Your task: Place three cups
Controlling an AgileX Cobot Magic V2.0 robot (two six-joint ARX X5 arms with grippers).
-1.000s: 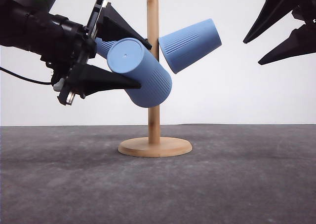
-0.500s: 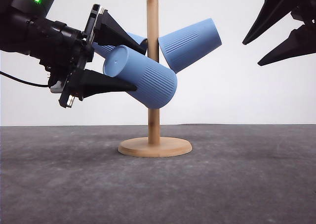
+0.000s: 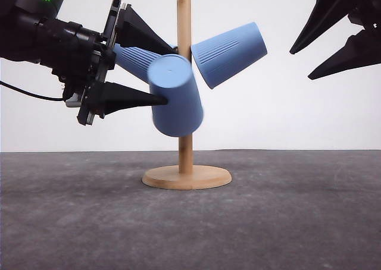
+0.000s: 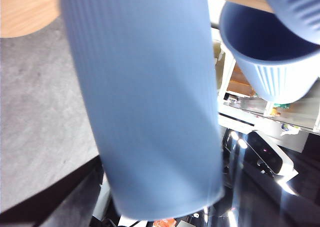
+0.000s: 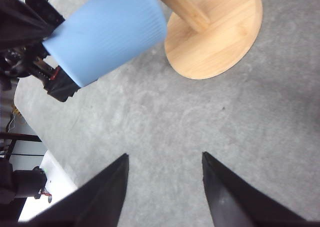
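At centre of desk (image 3: 309, 222) stands a wood rack (image 3: 185, 74): upright pole on a round flat base. Three cups on/at it. Cup 1 (image 3: 229, 53) hangs on the right side, tilted, base up and outward. Cup 2 (image 3: 136, 60) sits on the left side behind the front one, partly hidden by the L hand. Cup 3 (image 3: 175, 97) is in front of the pole, blurred, base toward camera, mouth down and to the right.

L hand (image 3: 159, 72): fingers spread either side of cup 3's base end; upper finger looks clear of the cup, lower tip at or just beside its wall. Reads as released, not clamping; contact at the lower tip unclear. Blur suggests cup 3 is swinging, prob. on a peg, but the peg is hidden, so can't confirm. R hand (image 3: 300, 62): high at right, fingers apart, nothing in it, well clear of the rack.

Step in hand (judgement): letting go of cup 3, last of three. To do well: pull L hand straight back along the finger line, no sideways drift, so tips don't catch the wall or knock cup 2. Wait for the swing to settle before calling it placed.

Materials: cups light blue, matte, plastic-like, tapered, fine vertical ribs, flat round base; light, will rock easily. Rack pale smooth wood. Desk dark grey, rough-looking mat.
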